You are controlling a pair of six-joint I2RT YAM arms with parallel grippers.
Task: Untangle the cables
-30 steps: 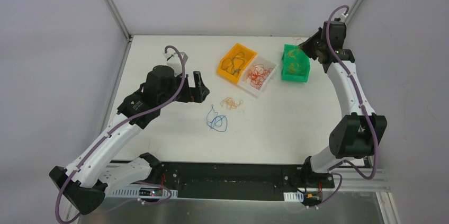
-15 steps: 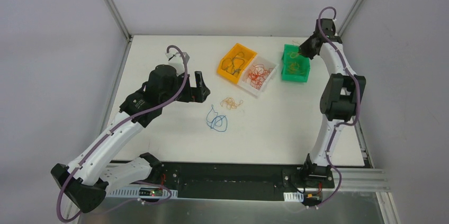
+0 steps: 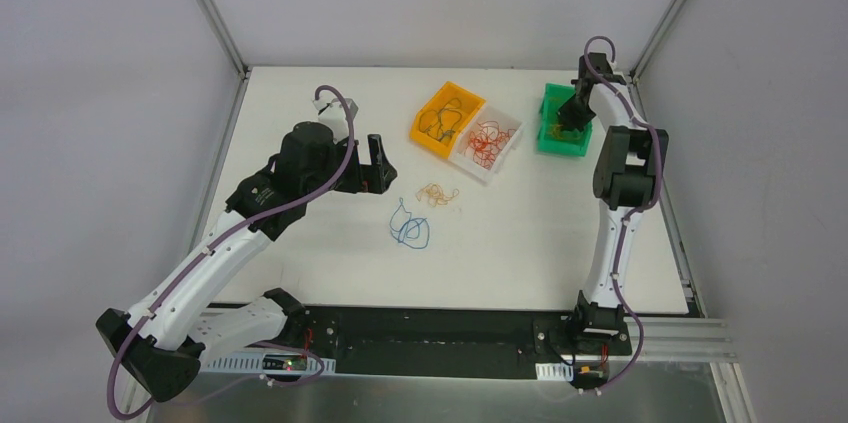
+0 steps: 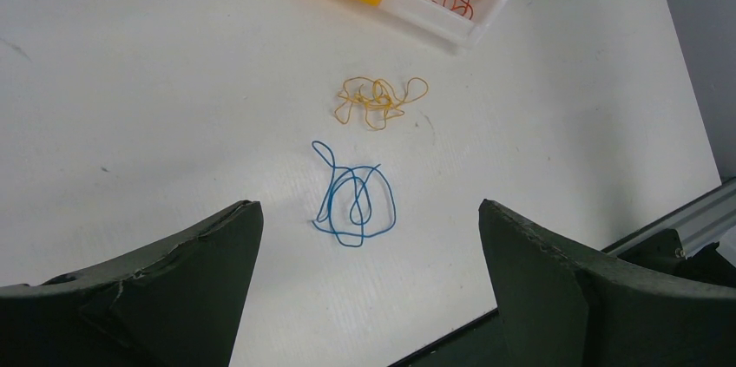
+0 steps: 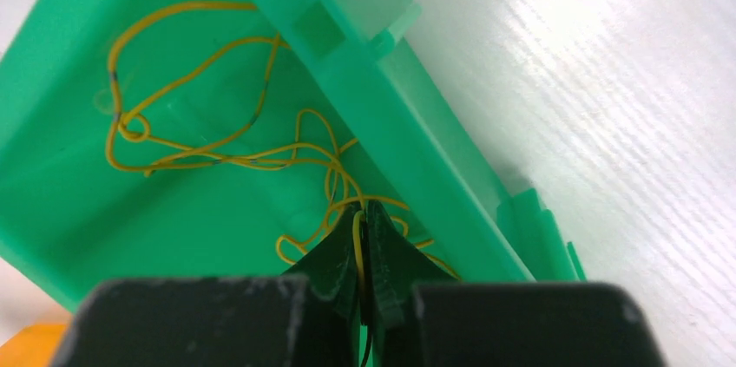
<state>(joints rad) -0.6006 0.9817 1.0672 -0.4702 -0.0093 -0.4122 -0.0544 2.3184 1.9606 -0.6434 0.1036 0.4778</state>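
A blue cable [image 3: 410, 229] lies coiled on the white table, with a small orange cable clump [image 3: 437, 194] just beyond it; both show in the left wrist view, the blue cable [image 4: 354, 199] and the orange clump [image 4: 377, 101]. My left gripper [image 3: 373, 163] is open and empty, hovering left of them. My right gripper [image 3: 570, 115] is inside the green bin [image 3: 552, 138], shut on a yellow cable [image 5: 357, 241] whose loops [image 5: 187, 154] lie on the bin floor [image 5: 78, 202].
A yellow bin [image 3: 431, 136] holds dark cables and a clear bin [image 3: 505, 151] holds red-orange cables [image 3: 487, 138], both side by side at the back middle. Metal frame posts stand at the table's back corners.
My right arm has folded inward and its gripper has dropped from above the green bin's right edge down into the bin. The left arm has barely moved.
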